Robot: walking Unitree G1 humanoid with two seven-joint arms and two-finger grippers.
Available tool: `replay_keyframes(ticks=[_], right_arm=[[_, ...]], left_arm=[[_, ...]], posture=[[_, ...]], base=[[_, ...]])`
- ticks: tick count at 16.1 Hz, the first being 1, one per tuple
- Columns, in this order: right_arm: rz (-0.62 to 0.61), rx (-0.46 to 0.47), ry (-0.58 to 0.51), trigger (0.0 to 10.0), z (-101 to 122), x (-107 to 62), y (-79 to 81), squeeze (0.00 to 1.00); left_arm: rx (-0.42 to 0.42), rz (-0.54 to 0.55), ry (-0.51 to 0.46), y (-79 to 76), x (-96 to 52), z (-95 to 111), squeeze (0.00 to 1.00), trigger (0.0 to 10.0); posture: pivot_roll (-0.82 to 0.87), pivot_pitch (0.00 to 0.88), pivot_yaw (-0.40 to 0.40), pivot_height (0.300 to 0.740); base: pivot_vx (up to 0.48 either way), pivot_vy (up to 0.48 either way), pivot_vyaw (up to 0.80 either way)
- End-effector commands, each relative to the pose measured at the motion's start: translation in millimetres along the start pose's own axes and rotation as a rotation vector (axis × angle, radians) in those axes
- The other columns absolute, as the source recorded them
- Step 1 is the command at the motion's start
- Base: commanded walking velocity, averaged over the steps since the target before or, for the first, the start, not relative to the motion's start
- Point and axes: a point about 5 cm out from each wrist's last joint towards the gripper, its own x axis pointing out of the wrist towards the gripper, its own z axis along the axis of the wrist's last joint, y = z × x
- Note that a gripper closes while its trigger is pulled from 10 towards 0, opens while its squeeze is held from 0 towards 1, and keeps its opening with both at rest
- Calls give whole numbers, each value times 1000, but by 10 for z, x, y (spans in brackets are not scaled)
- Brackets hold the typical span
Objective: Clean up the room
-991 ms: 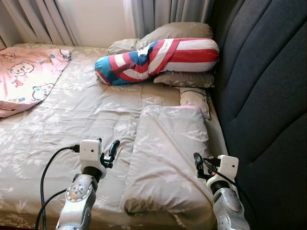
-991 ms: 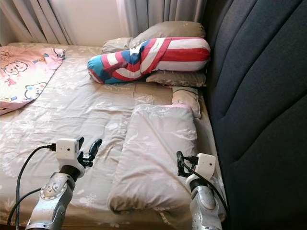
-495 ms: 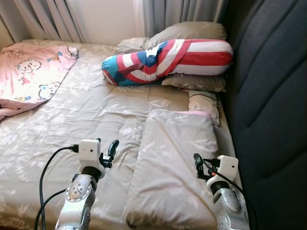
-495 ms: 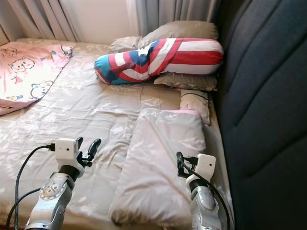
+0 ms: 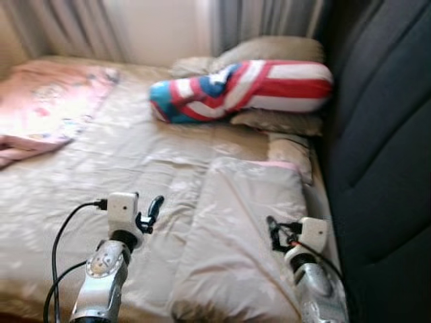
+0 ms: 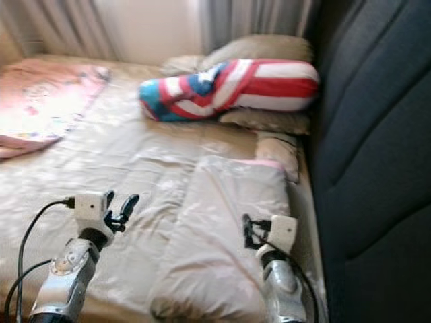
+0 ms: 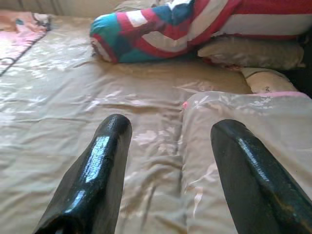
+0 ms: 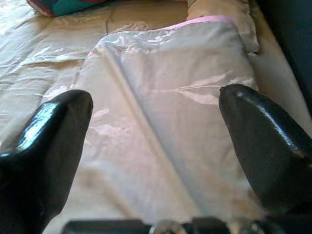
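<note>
No legible text — no labels, nos.

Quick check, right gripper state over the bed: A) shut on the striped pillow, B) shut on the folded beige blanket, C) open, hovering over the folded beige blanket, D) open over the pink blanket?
C: the right gripper has its two black fingers spread wide, nothing between them, with the folded beige blanket lying below and ahead of it, not gripped.
</note>
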Motion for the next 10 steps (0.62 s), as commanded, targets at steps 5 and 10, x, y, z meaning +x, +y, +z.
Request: replay_keyframes(ticks=[5, 10], right_arm=[[-38, 10, -33, 10000, 58, -1, -100, 0], [-48, -16, -11, 10000, 40, -3, -122, 0]], left_arm=[[-8, -5, -31, -58, 101, 53, 0, 10000], [-4, 6, -34, -38, 82, 25, 0, 10000]], posture=[[5, 66, -38, 740], [5, 89, -43, 725]], base=[[0, 0, 0], [0, 0, 0]])
